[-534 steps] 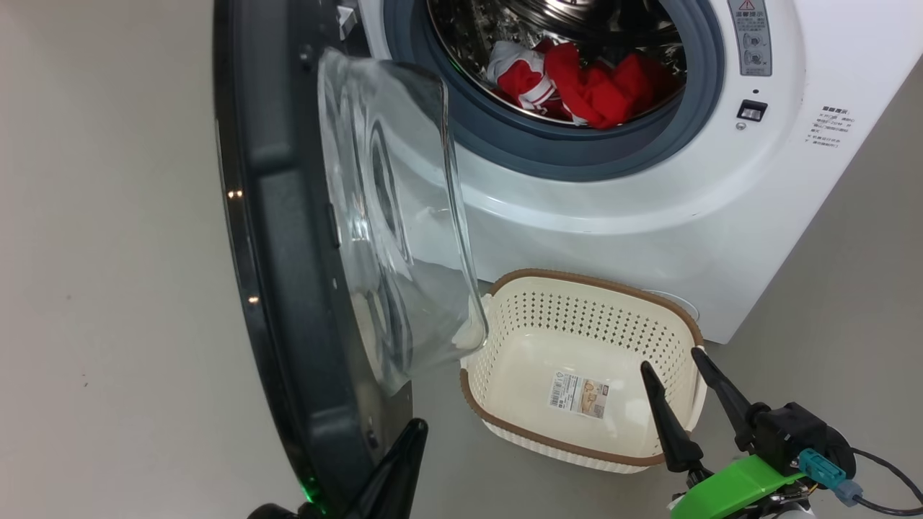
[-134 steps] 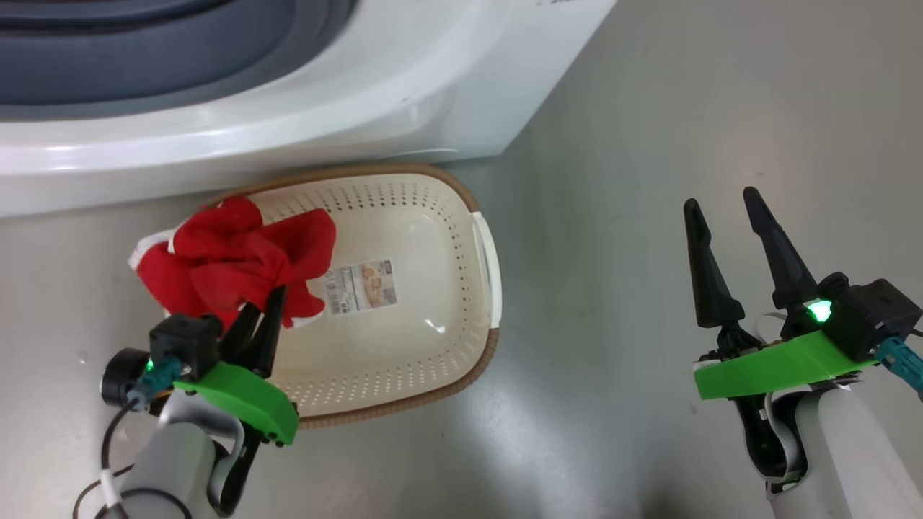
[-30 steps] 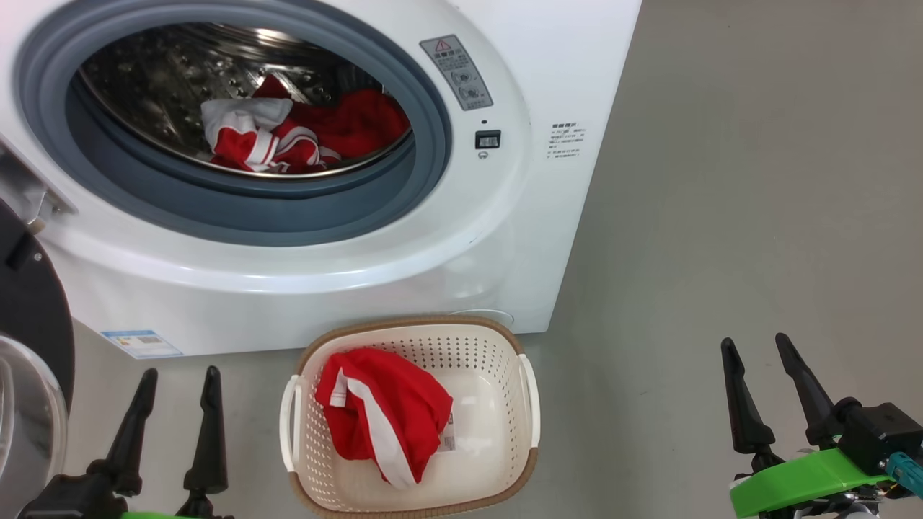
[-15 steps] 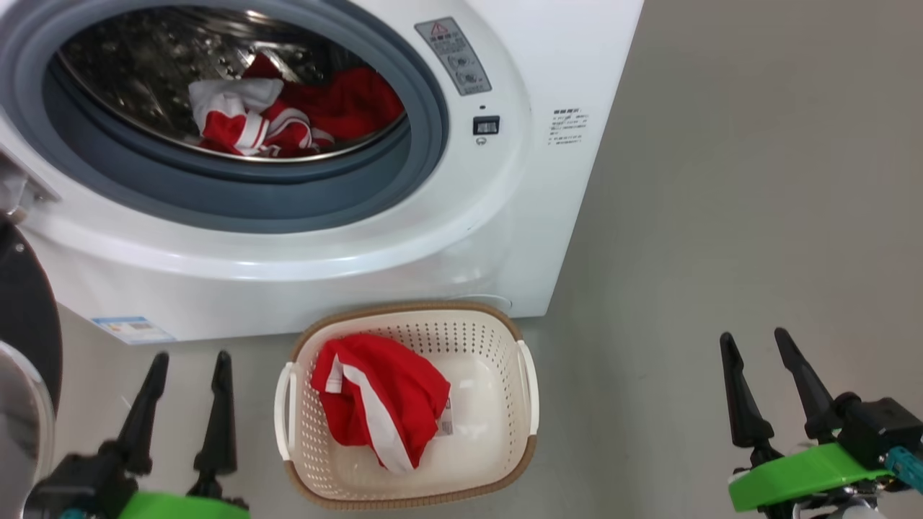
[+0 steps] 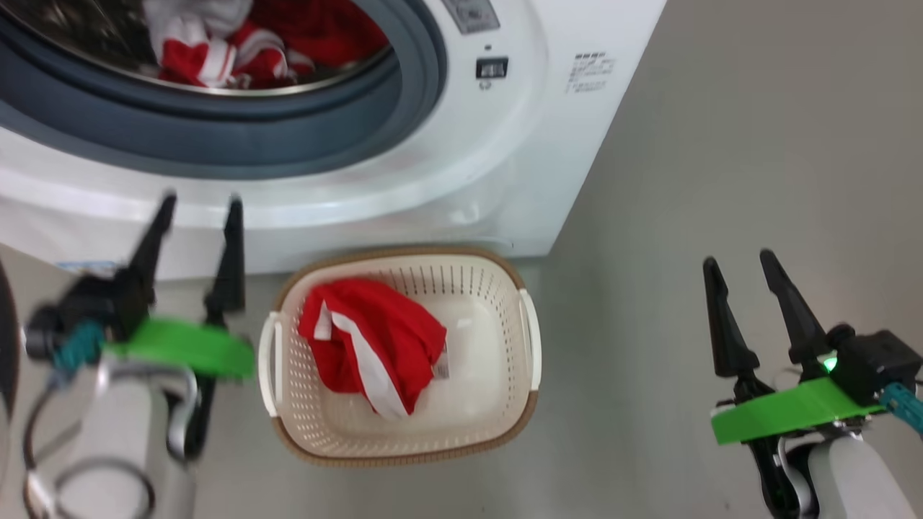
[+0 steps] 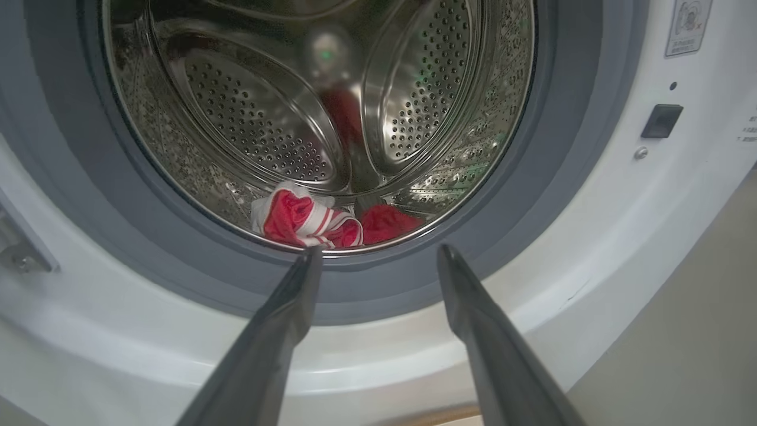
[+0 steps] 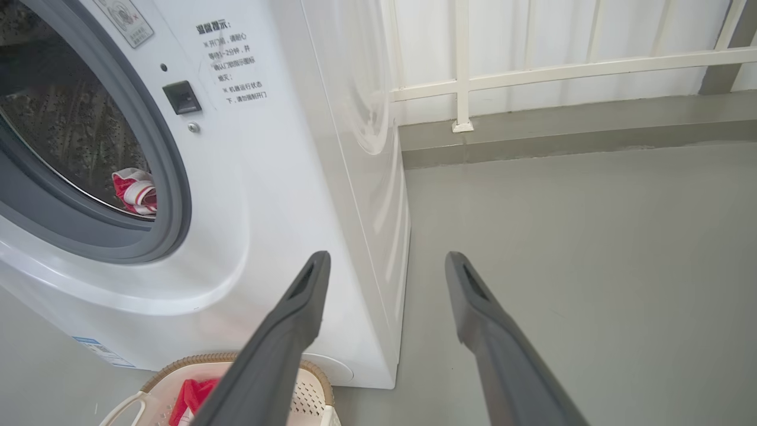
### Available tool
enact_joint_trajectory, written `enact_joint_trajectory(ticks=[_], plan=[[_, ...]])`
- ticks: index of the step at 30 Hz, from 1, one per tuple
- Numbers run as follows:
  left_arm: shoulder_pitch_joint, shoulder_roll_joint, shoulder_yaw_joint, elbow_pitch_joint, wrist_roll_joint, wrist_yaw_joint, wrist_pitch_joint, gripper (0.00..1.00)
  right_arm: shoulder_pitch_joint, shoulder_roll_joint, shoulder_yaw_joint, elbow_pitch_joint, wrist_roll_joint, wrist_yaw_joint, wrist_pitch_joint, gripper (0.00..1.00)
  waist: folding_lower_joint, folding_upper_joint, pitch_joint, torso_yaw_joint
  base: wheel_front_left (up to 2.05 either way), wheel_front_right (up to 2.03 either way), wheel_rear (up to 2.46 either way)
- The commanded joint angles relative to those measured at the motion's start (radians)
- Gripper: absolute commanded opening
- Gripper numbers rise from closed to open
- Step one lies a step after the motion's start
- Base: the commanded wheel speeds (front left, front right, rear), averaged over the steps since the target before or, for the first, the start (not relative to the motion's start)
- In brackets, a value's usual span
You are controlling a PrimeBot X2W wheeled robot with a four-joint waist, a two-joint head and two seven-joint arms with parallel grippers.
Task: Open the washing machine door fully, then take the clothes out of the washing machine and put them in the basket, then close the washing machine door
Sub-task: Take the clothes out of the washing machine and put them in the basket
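Observation:
The washing machine (image 5: 461, 166) stands with its opening uncovered; red and white clothes (image 5: 209, 50) lie in the steel drum. A dark sliver of the washing machine door (image 5: 3, 339) shows at the left border. The basket (image 5: 476, 404) sits on the floor in front, with one red garment with a white stripe (image 5: 368, 342) inside. My left gripper (image 5: 202, 202) is open and empty before the washer's lower front, left of the basket. In the left wrist view that gripper (image 6: 379, 251) points at the drum's lower lip, just below the clothes (image 6: 307, 219). My right gripper (image 5: 738, 261) hangs open and empty over the floor at the right.
Grey floor (image 5: 721, 144) spreads to the right of the washer. The right wrist view shows the washer's side (image 7: 355, 177), a white railing (image 7: 532, 71) on a low kerb behind it, and the basket's rim (image 7: 313, 370) at the bottom.
The head camera has tilted down, so the washer sits higher in the picture. My left gripper has moved towards the drum opening, now open. The right gripper has hardly moved.

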Motion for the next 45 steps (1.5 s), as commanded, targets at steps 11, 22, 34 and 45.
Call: enact_joint_trajectory(ticks=[11,22,34,45], plan=[[-0.392,0.053,0.000,0.283,0.087,0.051,-0.005,1.00,-0.080,-0.007,0.036,-0.032,0.020,0.005,-0.006,1.00,0.0000,0.0000,0.161,-0.032,0.00,0.00,0.00],[-0.655,0.092,-0.043,0.602,0.156,0.142,0.000,1.00,-0.098,-0.007,0.055,-0.032,0.033,0.005,-0.006,1.00,0.0000,0.0000,0.183,-0.062,0.00,0.00,0.00],[-0.813,0.161,-0.073,0.814,0.177,0.169,0.023,1.00,-0.118,-0.007,0.077,-0.039,0.049,0.005,-0.006,1.00,0.0000,0.0000,0.227,-0.109,0.00,0.00,0.00],[-0.847,0.207,-0.085,0.853,0.170,0.176,0.038,1.00,-0.122,-0.007,0.094,-0.043,0.069,0.005,-0.006,1.00,0.0000,0.0000,0.246,-0.153,0.00,0.00,0.00]])
